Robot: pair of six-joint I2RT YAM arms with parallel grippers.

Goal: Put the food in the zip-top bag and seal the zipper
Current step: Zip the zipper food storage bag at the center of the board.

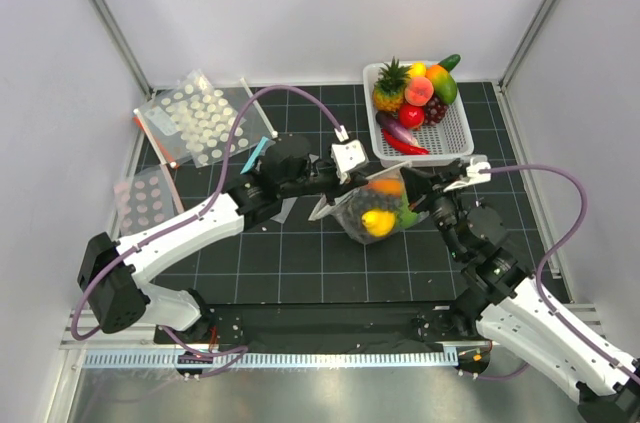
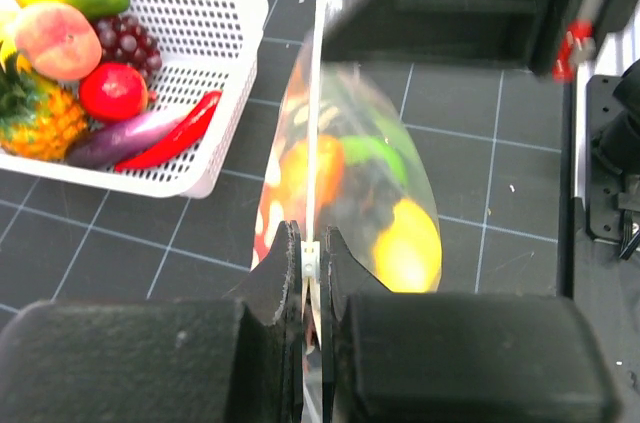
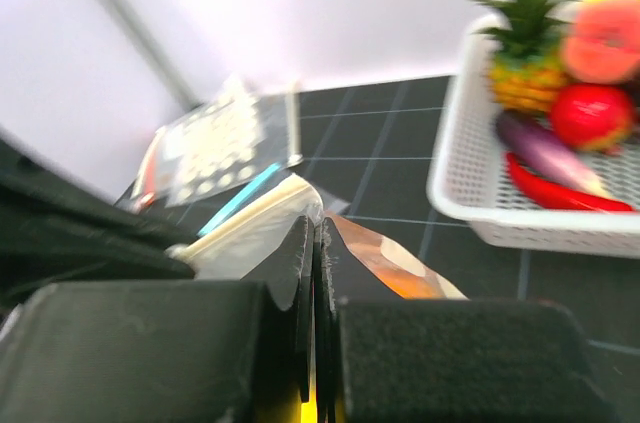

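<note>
The dotted clear sheets lie at the upper left of the top view, well apart from the work. Moving right, my left gripper has its jaws pinching the white zipper partway along. The zip-top bag sits at frame centre, held between both arms over the table. The food inside shows as yellow, orange and green pieces. On the bag's right side, my right gripper has its jaws pressed together on the bag's edge. At the upper right, the white basket holds more fruit.

I judge the film soft and slippery, sagging under a light load. The zipper looks the stiffest part, so I'd take hold there. I cannot tell whether the mouth is fully sealed.
</note>
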